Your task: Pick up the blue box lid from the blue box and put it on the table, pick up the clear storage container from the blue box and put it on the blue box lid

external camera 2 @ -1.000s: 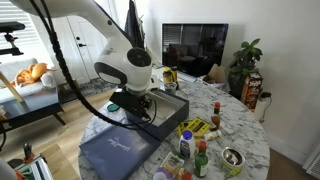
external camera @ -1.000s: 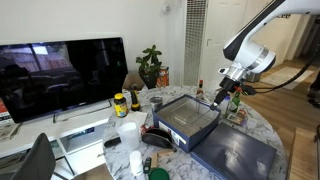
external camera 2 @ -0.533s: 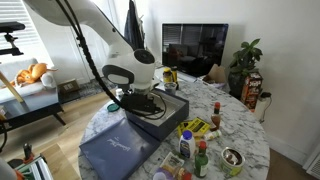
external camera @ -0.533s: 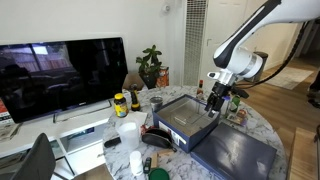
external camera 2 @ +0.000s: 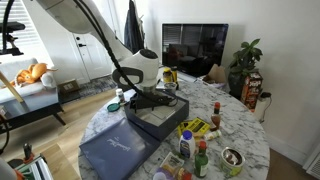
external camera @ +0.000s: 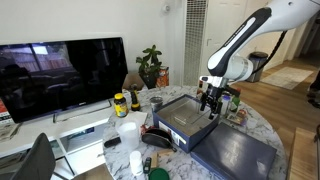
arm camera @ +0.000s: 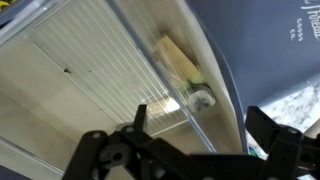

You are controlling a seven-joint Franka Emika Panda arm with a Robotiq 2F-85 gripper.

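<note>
Over the last second I have brought the arm in from beside the blue box (external camera: 184, 137) and lowered it. The pincer (external camera: 211, 103), which hung higher and off toward the box's outer side, now sits low over the end of the box nearest the arm. In an exterior view the wrist has dropped and drawn away from the camera, ending just above the box (external camera 2: 165, 128). The pincer's opening has not changed: the jaws stand fully spread and hold nothing. The blue box lid (external camera: 238, 155) lies flat on the desk (external camera 2: 240, 125) just beside the box, and it also shows as a dark panel in the upper right of the wrist view (arm camera: 275, 40). I therefore judge the first half of the task complete and this approach the start of the second half. The clear storage container (arm camera: 90, 70) is inside the box, its ribbed floor and a pale latch (arm camera: 182, 62) plain in the wrist view. Pose: the arm reaches in from above in a long arc, with the wrist pointing almost straight down. In the wrist view the pincer (arm camera: 198, 125) appears to straddle the container's end wall near the latch, one finger over the inside and one outside. I cannot tell whether either finger touches the plastic yet. Next requirement, in my judgement: descend slightly, then close on that thin wall without snagging the box wall alongside it.
</note>
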